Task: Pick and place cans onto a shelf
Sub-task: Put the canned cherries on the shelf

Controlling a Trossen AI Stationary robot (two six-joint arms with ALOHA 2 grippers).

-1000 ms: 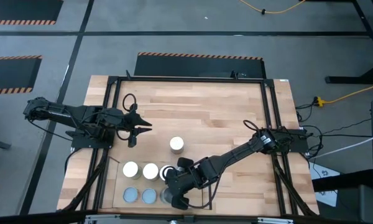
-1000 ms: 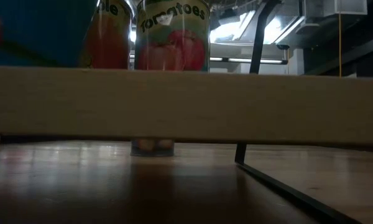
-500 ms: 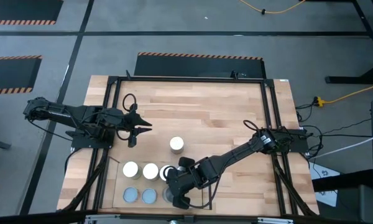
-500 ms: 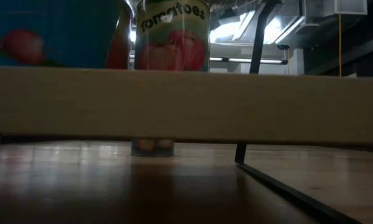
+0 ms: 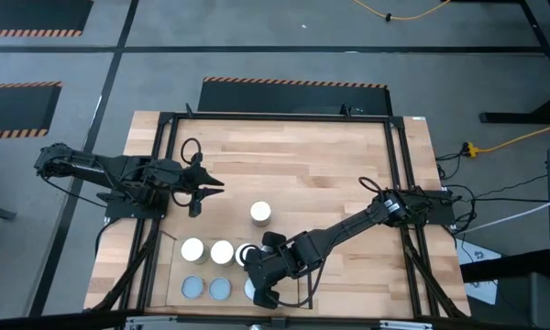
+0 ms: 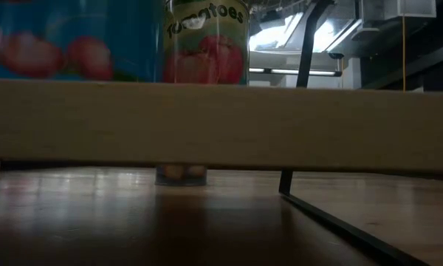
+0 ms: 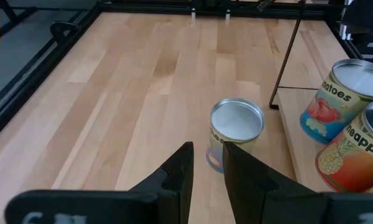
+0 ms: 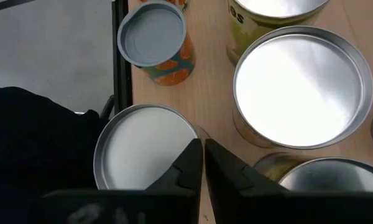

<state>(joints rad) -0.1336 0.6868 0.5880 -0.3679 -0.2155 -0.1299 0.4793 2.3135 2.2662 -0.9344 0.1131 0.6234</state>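
The right gripper (image 5: 259, 291) has its jaws drawn to a thin slit with nothing between them. They hang just above the front row of cans on the shelf (image 5: 206, 270), over the rim of a white-topped can (image 8: 146, 152) and beside a wide silver-topped can (image 8: 298, 84). A grey-topped can with an orange label (image 8: 152, 34) stands farther along by the black rail. From above, two white tops and two grey tops show on the shelf, at the counter's (image 5: 330, 156) front left, with more partly under the arm.

The left gripper (image 5: 211, 186) waits above the counter's left side, its jaws narrowly parted and holding nothing. They point toward a lone can (image 5: 260, 213) standing upright on the bare counter, behind the shelf.
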